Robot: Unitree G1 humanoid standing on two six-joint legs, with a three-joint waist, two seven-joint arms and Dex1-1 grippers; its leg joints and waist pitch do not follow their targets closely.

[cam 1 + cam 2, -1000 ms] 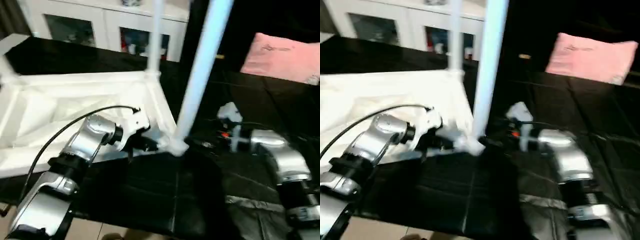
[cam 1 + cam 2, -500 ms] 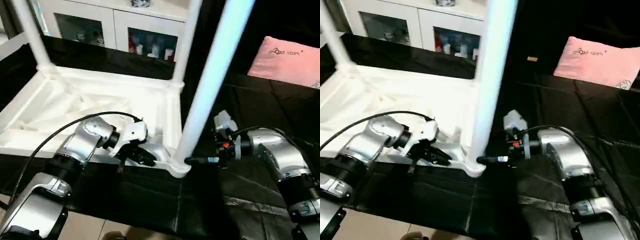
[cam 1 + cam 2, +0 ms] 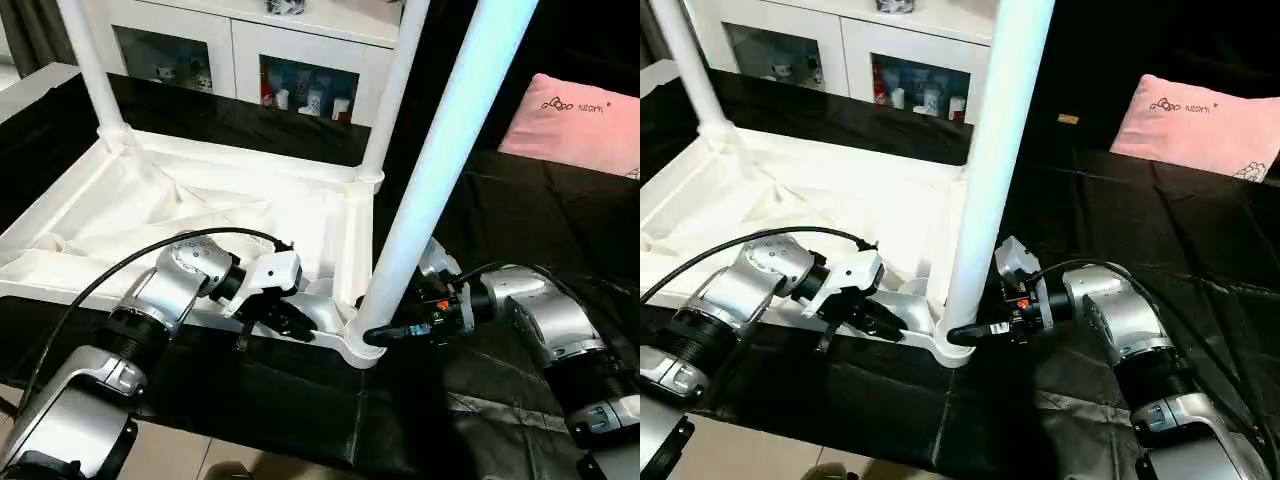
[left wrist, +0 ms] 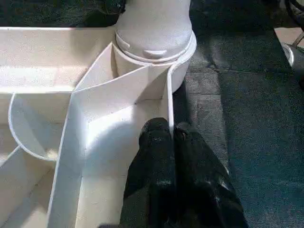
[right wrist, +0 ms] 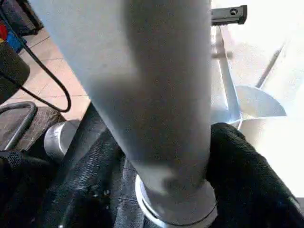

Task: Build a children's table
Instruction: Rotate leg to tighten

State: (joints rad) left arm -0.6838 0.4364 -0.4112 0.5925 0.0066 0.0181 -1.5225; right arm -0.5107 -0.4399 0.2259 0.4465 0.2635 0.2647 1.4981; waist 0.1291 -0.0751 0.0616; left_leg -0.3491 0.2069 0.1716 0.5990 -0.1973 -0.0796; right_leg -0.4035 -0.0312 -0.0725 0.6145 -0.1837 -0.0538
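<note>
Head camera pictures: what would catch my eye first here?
An upside-down white tabletop lies on black cloth, three legs standing in its corner sockets. The nearest leg rises large in the foreground, the right tool closing around its base. The left tool, shut, pinches the tabletop's thin rim beside that socket.

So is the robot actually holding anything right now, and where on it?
The right gripper has its fingers on either side of the near leg, low down just above its corner socket. The left gripper is shut on the tabletop's thin rim, near that socket.
</note>
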